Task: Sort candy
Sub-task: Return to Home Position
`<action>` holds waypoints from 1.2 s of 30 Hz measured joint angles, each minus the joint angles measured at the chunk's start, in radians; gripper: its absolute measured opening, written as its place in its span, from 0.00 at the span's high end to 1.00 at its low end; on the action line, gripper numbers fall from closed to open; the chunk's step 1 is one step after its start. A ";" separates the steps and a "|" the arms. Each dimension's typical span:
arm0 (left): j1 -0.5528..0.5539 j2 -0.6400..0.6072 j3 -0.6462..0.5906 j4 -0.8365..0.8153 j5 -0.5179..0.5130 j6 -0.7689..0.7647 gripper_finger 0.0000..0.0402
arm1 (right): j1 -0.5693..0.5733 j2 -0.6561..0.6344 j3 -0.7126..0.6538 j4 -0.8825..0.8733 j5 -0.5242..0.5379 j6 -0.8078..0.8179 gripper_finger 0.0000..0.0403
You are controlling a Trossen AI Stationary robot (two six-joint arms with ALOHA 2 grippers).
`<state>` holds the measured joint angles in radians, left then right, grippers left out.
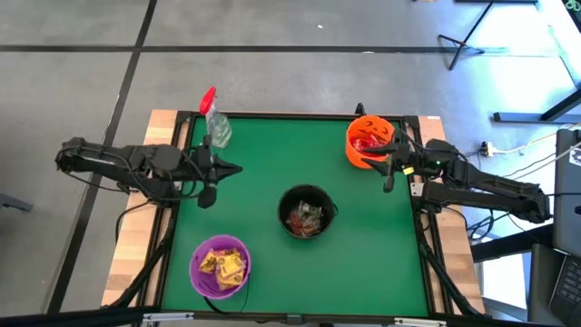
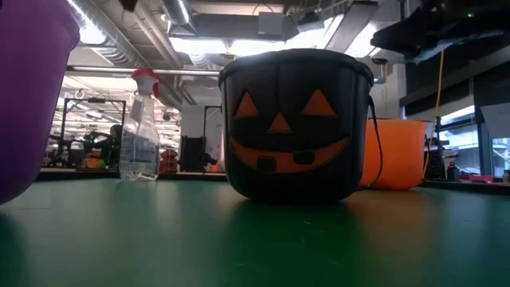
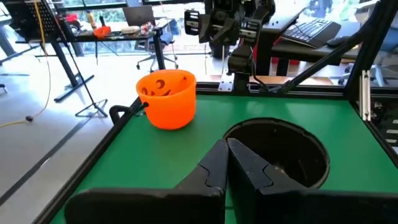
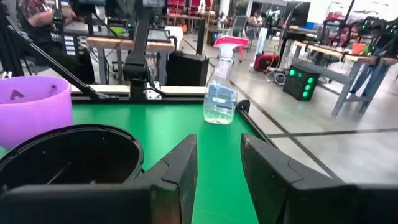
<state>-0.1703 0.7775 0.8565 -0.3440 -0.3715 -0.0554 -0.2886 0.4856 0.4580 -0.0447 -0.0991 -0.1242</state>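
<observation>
Mixed candy (image 1: 305, 218) lies in the black pumpkin bucket (image 1: 307, 212) at the table's middle. Yellow candy (image 1: 223, 264) sits in the purple bowl (image 1: 220, 265) near the front left, and red candy (image 1: 369, 143) in the orange bucket (image 1: 370, 141) at the far right. My left gripper (image 1: 234, 169) hovers above the table's left side, shut and empty (image 3: 227, 149), pointing toward the black bucket (image 3: 280, 155). My right gripper (image 1: 392, 162) hovers beside the orange bucket, open (image 4: 217, 163) with nothing between its fingers.
A clear spray bottle with a red top (image 1: 215, 123) stands at the far left of the table, upright on its base (image 2: 140, 131). Bare green table (image 1: 263, 154) lies between the containers. Wooden rails and black frame bars border the table's edges.
</observation>
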 joint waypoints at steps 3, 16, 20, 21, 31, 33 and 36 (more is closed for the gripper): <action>0.001 -0.043 -0.097 0.068 -0.003 -0.001 1.00 | 0.000 -0.054 -0.034 0.004 -0.010 0.000 0.70; 0.008 -0.175 -0.417 0.410 0.023 -0.012 1.00 | 0.000 -0.189 -0.325 0.317 -0.022 0.072 0.90; 0.008 -0.204 -0.494 0.471 0.025 -0.004 1.00 | 0.000 -0.189 -0.357 0.325 -0.016 0.099 0.98; 0.008 -0.211 -0.513 0.490 0.025 0.007 1.00 | 0.000 -0.189 -0.358 0.322 -0.016 0.106 0.96; 0.008 -0.296 -0.678 0.642 0.035 0.039 1.00 | 0.000 -0.189 -0.358 0.252 0.002 0.121 0.99; 0.008 -0.317 -0.711 0.663 0.048 0.033 1.00 | 0.000 -0.189 -0.358 0.239 0.016 0.120 0.99; 0.008 -0.348 -0.758 0.699 0.051 0.006 1.00 | 0.000 -0.196 -0.358 0.208 0.034 0.102 0.98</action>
<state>-0.1619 0.4296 0.0986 0.3550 -0.3207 -0.0490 -0.2886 0.2899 0.1001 0.1630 -0.0648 -0.0225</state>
